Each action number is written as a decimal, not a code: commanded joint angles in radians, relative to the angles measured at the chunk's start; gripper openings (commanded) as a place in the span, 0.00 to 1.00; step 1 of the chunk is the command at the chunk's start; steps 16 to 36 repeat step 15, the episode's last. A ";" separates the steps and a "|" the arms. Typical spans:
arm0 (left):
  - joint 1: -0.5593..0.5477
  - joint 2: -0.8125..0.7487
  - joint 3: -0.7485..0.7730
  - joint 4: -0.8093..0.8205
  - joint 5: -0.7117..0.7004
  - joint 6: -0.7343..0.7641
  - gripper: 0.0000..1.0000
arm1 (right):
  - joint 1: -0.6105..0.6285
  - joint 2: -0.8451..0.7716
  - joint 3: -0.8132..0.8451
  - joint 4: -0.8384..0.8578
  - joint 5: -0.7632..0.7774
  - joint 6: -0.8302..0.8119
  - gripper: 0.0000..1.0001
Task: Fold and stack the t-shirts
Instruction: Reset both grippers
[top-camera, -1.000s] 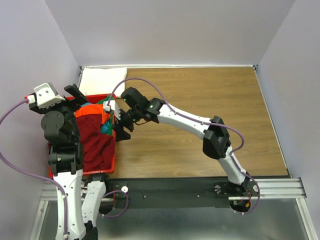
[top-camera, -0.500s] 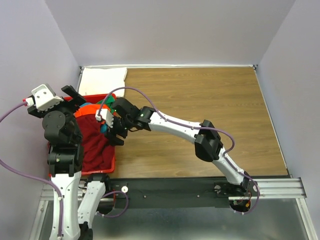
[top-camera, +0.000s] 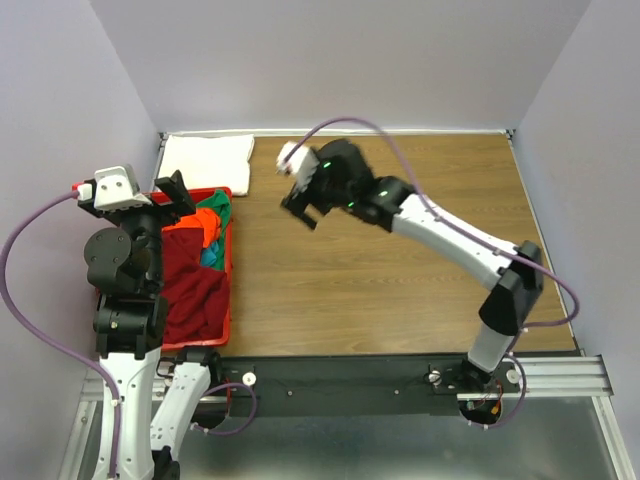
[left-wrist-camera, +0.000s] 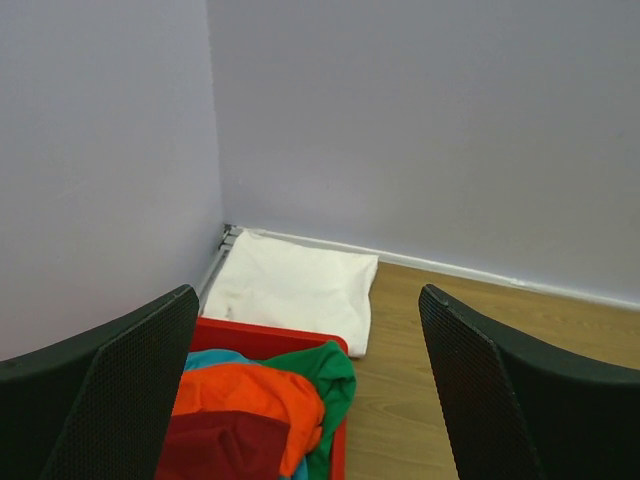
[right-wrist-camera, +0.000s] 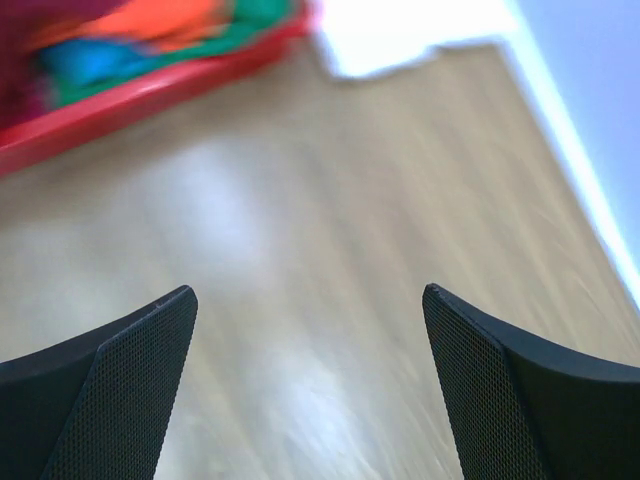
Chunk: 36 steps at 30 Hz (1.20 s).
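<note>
A folded white t-shirt (top-camera: 208, 158) lies flat in the table's far left corner. Crumpled dark red (top-camera: 190, 285), orange (top-camera: 208, 225), green (top-camera: 218, 206) and teal (top-camera: 210, 256) t-shirts fill the red basket (top-camera: 228, 300). My left gripper (top-camera: 172, 192) hangs open and empty over the basket's far end. In the left wrist view the orange t-shirt (left-wrist-camera: 250, 395), the green t-shirt (left-wrist-camera: 325, 375) and the white t-shirt (left-wrist-camera: 295, 285) lie beyond the left gripper (left-wrist-camera: 308, 292). My right gripper (top-camera: 300, 210) is open and empty above bare wood, right of the basket. The right wrist view is blurred, and its gripper (right-wrist-camera: 308, 290) holds nothing.
The basket (left-wrist-camera: 260, 335) stands against the left wall, its far rim close to the white t-shirt. Purple walls close in the table (top-camera: 420, 260) on the left, back and right. The wood is bare from the basket rightward. A metal rail runs along the near edge.
My right arm has pulled out of the basket and swung up and right over the wood, with its jaws wider and empty. The left gripper has shifted slightly right.
</note>
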 joint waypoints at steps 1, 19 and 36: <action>-0.005 0.005 0.001 0.011 0.119 0.028 0.98 | -0.183 -0.136 -0.082 0.121 0.147 0.159 1.00; -0.007 0.028 -0.028 0.024 0.170 0.010 0.98 | -0.424 -0.357 -0.273 0.270 0.276 0.382 1.00; -0.007 0.028 -0.028 0.024 0.170 0.010 0.98 | -0.424 -0.357 -0.273 0.270 0.276 0.382 1.00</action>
